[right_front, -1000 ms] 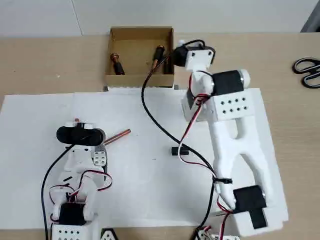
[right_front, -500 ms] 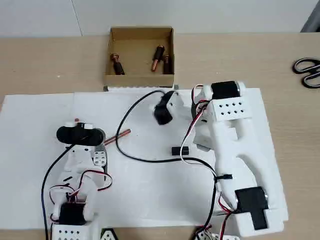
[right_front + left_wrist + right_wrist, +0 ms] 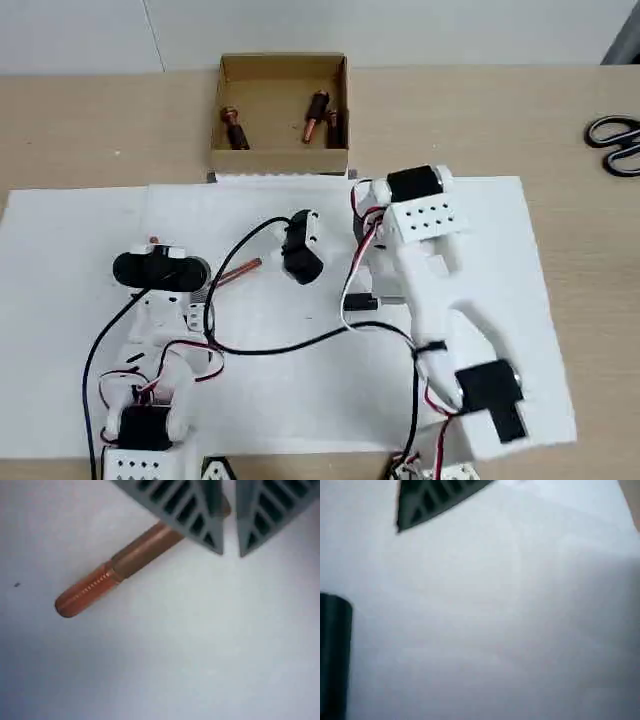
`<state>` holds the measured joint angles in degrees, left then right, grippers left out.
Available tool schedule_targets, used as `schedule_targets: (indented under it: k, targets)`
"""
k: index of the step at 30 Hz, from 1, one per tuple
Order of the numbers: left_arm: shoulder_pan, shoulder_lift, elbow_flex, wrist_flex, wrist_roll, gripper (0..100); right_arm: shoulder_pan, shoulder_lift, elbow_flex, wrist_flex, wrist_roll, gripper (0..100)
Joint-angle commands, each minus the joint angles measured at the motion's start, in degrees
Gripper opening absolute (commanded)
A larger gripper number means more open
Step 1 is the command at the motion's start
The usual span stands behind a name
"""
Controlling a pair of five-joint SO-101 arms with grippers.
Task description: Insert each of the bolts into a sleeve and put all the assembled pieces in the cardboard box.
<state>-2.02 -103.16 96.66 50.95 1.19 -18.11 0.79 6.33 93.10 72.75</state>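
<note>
The high view looks down from above over the whole table [image 3: 100, 120], while both wrist views face down close over the white paper [image 3: 300, 400], the left sharing the copper bolt [image 3: 117, 570] with it.

The copper threaded bolt [image 3: 115, 570] lies on the white paper sheet [image 3: 200, 655], reaching out from under the left gripper [image 3: 230, 550]. The black cylindrical sleeve [image 3: 332, 655] lies near the right gripper [image 3: 300, 252]; the open cardboard box [image 3: 283, 68] sits beyond both.

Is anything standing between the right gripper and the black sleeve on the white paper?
Nothing visible lies on the white paper between the right gripper and the black sleeve; that arm's own wires hang close by.
</note>
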Motion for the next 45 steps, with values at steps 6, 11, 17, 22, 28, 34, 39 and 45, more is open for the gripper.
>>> schedule_targets:
  k: [6, 11, 17, 22, 28, 34, 39, 45]
  targets:
    - [-0.26, -0.53, -0.4, -0.44, 0.35, 1, -0.66, 6.81, -0.18, -6.02, 2.11, 17.3]
    - [-0.26, -0.53, -0.4, -0.44, 0.35, 1, -3.12, 7.78, -0.18, -5.76, 1.76, 17.3]
    - [-0.26, -0.53, -0.4, -0.44, 0.35, 1, -6.46, 7.69, -0.18, -5.32, -0.09, 17.3]
    - [-0.26, -0.53, -0.4, -0.44, 0.35, 1, -8.31, 7.6, -0.18, -2.86, -1.14, 17.3]
    - [-2.2, -0.53, -0.4, -0.44, 0.35, 1, -7.96, 7.6, -0.18, -2.07, -1.14, 17.3]
    - [-2.2, -0.53, -0.4, -0.44, 0.35, 1, -7.96, 8.13, -0.18, -2.59, -2.64, 17.3]
    - [-2.11, -0.53, -0.4, -0.44, 0.35, 1, -7.96, 7.78, 3.87, -6.9, -2.55, 17.3]
    - [-2.11, -0.53, -0.4, -0.44, 0.26, 1, -8.13, 7.69, 9.85, -11.65, -2.81, 17.3]
